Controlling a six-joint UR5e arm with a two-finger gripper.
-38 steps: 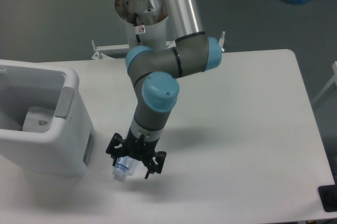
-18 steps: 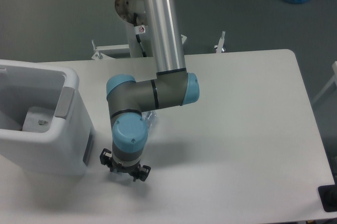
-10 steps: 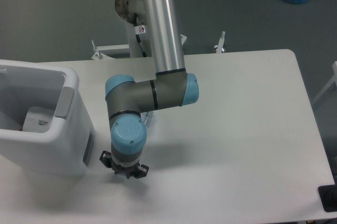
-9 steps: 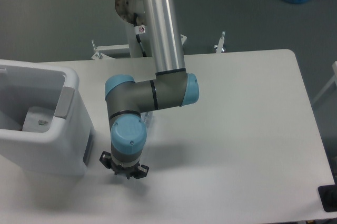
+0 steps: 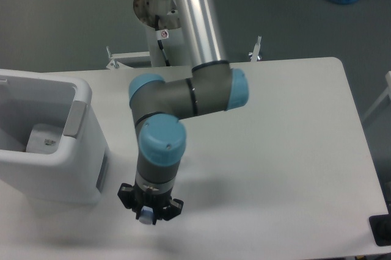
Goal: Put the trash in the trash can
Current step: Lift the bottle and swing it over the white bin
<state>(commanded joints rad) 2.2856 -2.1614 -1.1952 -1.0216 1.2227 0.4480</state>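
White table point(image 5: 287, 150) on grey floor, gripper point(image 5: 148, 209) clamping blue-capped bottle point(image 5: 145, 214), trash can point(image 5: 46, 144) at left

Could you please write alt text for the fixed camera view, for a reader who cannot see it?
A robot arm reaches down over a white table, its pincer closed around a bottle with a blue cap, just right of a large white trash can.

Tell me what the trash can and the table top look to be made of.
Trash can: likely moulded plastic, white and smooth, with a thick rounded rim and a grey handle tab. Table: a flat matte white top, probably laminate or painted board; the view leaves that open.
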